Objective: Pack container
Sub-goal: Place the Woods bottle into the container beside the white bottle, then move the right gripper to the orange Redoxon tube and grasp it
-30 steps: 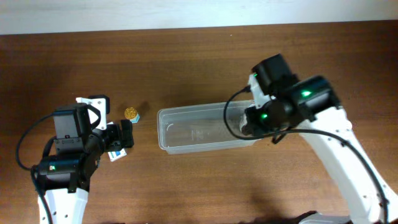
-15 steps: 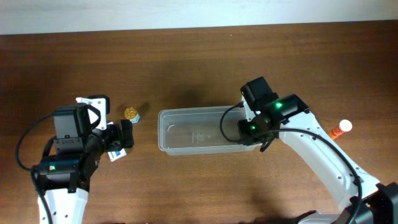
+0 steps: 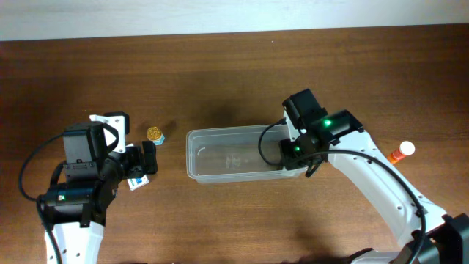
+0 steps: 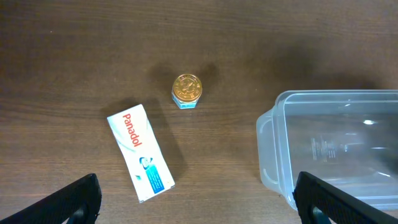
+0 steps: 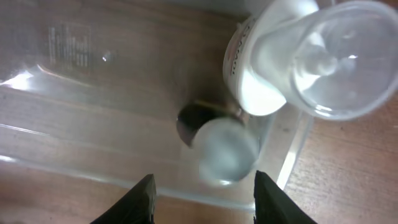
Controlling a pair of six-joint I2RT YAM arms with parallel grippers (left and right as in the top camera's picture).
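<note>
The container (image 3: 192, 155) is a clear shallow tub in mid-table. My right gripper (image 3: 294, 151) hangs open over its right end. In the right wrist view the open fingers (image 5: 208, 205) straddle the container's near wall (image 5: 62, 168). Inside lie a white bottle with a clear cap (image 5: 273, 62) and a small dark bottle with a round cap (image 5: 217, 140), which is blurred. My left gripper (image 3: 144, 163) is open and empty left of the container. In the left wrist view the fingers (image 4: 196, 208) frame a white Panadol box (image 4: 140, 152), a small gold-lidded jar (image 4: 187, 90) and the container's left end (image 4: 273, 149).
The gold-lidded jar (image 3: 154, 134) stands left of the container, and the Panadol box (image 3: 135, 182) is partly hidden under my left gripper. A small orange bottle with a white cap (image 3: 401, 152) lies at the far right.
The right arm shifted left and lower over the container's right end, uncovering the orange bottle at far right. It is still moving. The left arm has not moved.
</note>
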